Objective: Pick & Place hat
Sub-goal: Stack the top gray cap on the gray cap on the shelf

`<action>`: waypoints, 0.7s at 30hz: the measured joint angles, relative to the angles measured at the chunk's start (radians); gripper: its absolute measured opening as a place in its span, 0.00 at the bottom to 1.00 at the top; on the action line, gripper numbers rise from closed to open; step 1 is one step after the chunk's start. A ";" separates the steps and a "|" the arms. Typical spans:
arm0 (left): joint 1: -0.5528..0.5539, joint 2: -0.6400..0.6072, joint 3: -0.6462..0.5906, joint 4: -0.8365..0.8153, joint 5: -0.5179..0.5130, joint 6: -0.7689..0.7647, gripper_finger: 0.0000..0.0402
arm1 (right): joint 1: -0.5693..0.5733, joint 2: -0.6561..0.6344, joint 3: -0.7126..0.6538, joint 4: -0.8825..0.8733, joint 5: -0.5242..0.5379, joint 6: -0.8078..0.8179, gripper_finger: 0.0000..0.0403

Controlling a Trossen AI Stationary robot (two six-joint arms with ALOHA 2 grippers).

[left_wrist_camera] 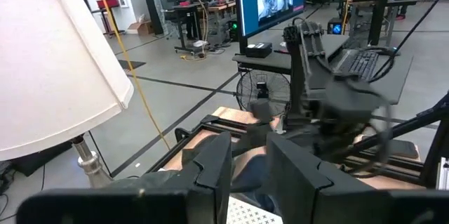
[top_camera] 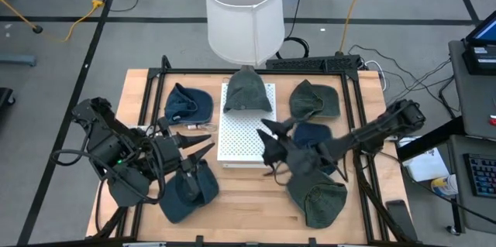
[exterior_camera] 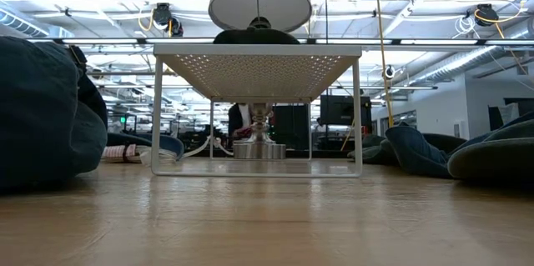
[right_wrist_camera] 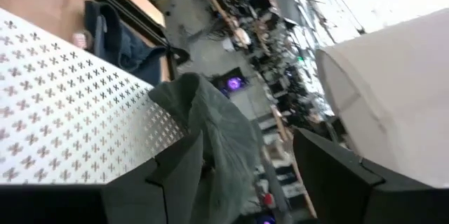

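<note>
A robotics lab is showing: desks with monitors (left_wrist_camera: 270, 3), ceiling ducts (exterior_camera: 467, 62), and floor cables (top_camera: 74, 18) are surrounding the workbench (top_camera: 248, 200).

My left arm is folded high above the left edge of the tabletop, its wrist pointing inward toward the middle. Left gripper (top_camera: 203, 140) sits just off the left side of the centre, its jaws a narrow gap apart with nothing between them. My right arm reaches in diagonally from the right edge, stretched long and well above the table toward the centre. Right gripper (top_camera: 271, 140) is raised over the middle of the tabletop, jaws partly open, nothing clamped between them
</note>
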 joint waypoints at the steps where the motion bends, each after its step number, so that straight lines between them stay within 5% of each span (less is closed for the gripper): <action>1: 0.000 0.000 0.000 0.000 0.000 0.000 0.24 | 0.021 0.000 0.000 -0.002 0.044 -0.003 0.54; 9: 0.000 0.000 0.000 0.000 0.000 -0.001 0.24 | 0.182 0.000 0.000 0.000 0.374 0.082 0.54; 15: 0.000 0.000 0.000 0.000 0.001 -0.002 0.24 | 0.275 0.000 -0.001 0.095 0.376 0.095 0.54; 21: 0.000 0.000 0.000 0.001 0.036 -0.003 0.24 | 0.245 -0.047 0.004 0.250 0.378 0.045 0.54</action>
